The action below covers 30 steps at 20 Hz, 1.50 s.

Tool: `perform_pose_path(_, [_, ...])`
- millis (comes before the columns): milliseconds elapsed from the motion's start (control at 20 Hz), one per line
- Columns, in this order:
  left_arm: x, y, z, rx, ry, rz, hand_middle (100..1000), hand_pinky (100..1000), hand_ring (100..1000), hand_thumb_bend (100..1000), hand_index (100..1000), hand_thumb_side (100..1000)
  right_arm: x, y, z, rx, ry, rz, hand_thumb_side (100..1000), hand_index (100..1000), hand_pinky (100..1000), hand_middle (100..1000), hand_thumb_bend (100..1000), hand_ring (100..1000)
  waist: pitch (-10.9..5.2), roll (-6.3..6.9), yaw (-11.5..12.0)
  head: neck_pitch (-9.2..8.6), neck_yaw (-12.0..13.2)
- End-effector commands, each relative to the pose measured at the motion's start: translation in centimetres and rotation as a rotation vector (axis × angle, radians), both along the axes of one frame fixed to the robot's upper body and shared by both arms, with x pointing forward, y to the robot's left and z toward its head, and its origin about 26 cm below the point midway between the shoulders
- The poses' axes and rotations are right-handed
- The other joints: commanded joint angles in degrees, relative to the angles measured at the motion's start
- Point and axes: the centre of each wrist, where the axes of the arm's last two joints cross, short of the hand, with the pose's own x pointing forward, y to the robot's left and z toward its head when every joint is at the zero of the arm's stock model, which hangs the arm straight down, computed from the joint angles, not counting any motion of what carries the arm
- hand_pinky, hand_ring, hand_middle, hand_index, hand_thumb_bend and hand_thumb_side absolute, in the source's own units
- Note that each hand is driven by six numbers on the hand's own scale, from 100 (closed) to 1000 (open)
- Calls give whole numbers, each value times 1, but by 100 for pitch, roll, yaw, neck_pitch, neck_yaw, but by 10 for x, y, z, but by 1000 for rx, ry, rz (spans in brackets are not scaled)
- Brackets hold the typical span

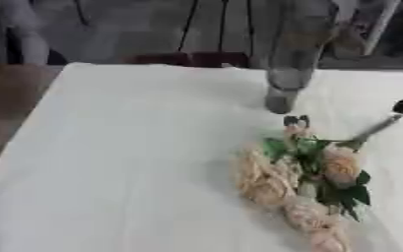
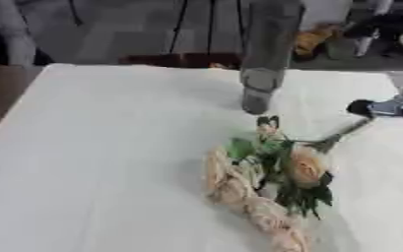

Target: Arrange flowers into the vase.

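Grey floor and dark stand legs fill the room behind, with some clutter at the far right that cannot be made out. Below that, a white table (image 1: pixel 127 162) takes up most of both views, its brown edge showing at the far left.

On the table stands a tall clear glass vase (image 1: pixel 292 64), upright near the far edge and right of centre, with no stems in it. Near it, towards the robot, lies a bunch of peach-coloured artificial roses (image 1: pixel 278 179) with green leaves, strung along the cloth towards the lower right. One rose (image 2: pixel 306 167) sits apart from the rest on a grey stem (image 2: pixel 342 134) that slants up towards the right edge.

There the robot's right hand (image 2: pixel 386 107) comes in, dark with a pale part, seemingly at the stem's end; whether its fingers are curled round the stem or apart cannot be told. No left hand shows in either view.

So whether a flower is being picked up yet cannot be told either. Getting the rose into the vase would call for a grip on the stem, lifting it clear of the bunch, turning it upright and lowering its end into the narrow vase mouth.
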Motion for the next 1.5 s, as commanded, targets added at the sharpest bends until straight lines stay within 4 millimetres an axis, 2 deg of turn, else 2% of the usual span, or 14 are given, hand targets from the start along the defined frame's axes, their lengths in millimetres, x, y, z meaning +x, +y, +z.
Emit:
perform_pose_path(50, [-5,4,9,24,-30,11,979,825,951,100,991,1000,-4,-4,10,-49,0,-26,635,1000,926,964,330,945,-179,44,-35,-24,-166])
perform_pose_path(150, [-5,4,9,26,-27,9,979,825,951,100,991,1000,-1,-7,4,-120,63,-55,627,1000,926,976,336,939,-184,46,-45,-20,-278])
perform_pose_path(350, [-5,3,9,26,-25,7,979,825,950,100,991,1000,5,-7,-3,-192,93,-82,636,1000,925,1000,310,911,-183,54,-38,-26,-329])
perform_pose_path(400, [-5,3,9,27,-25,6,979,825,950,100,991,1000,6,-8,-5,-204,90,-84,657,1000,949,1000,278,971,-181,57,-33,-31,-343])
perform_pose_path(550, [-5,3,9,28,-27,5,979,825,950,100,991,1000,9,-9,-9,-245,78,-89,664,1000,967,1000,268,999,-172,66,-24,-49,-380])
perform_pose_path(700, [-5,3,10,31,-28,1,978,825,950,100,991,1000,11,-9,-11,-293,74,-96,680,1000,934,1000,240,943,-158,73,-20,-74,-409])
perform_pose_path(750, [-4,2,10,31,-28,0,978,825,950,100,991,1000,12,-9,-12,-306,73,-98,667,1000,920,1000,268,924,-154,75,-20,-80,-415])
perform_pose_path(900, [-4,2,10,31,-28,-1,978,825,950,100,991,1000,14,-9,-15,-324,66,-100,667,1000,920,1000,268,924,-150,76,-20,-85,-419])
perform_pose_path(950, [-4,2,10,32,-28,-2,978,824,949,100,991,1000,15,-9,-16,-328,66,-100,638,1000,914,982,353,892,-146,79,-17,-92,-423])
perform_pose_path(1100, [-4,1,11,33,-30,-7,978,824,949,100,991,1000,18,-11,-21,-336,73,-107,638,1000,914,982,353,892,-131,89,-2,-117,-439])
perform_pose_path(1150, [-4,1,11,34,-30,-7,977,822,949,100,990,1000,19,-12,-23,-339,78,-111,590,1000,930,978,351,914,-124,90,1,-126,-443])
perform_pose_path(1200, [-4,1,11,34,-31,-9,977,822,949,100,990,1000,21,-15,-30,-340,105,-122,588,1000,862,954,401,855,-107,91,14,-151,-456])
perform_pose_path(1300, [-4,1,11,33,-32,-11,977,821,949,100,990,1000,25,-20,-41,-321,135,-130,602,1000,782,941,414,797,-94,95,27,-171,-475])
perform_pose_path(1500, [-4,0,12,33,-33,-14,976,821,949,100,990,1000,29,-27,-52,-290,152,-137,567,1000,810,958,421,840,-84,98,51,-193,-488])
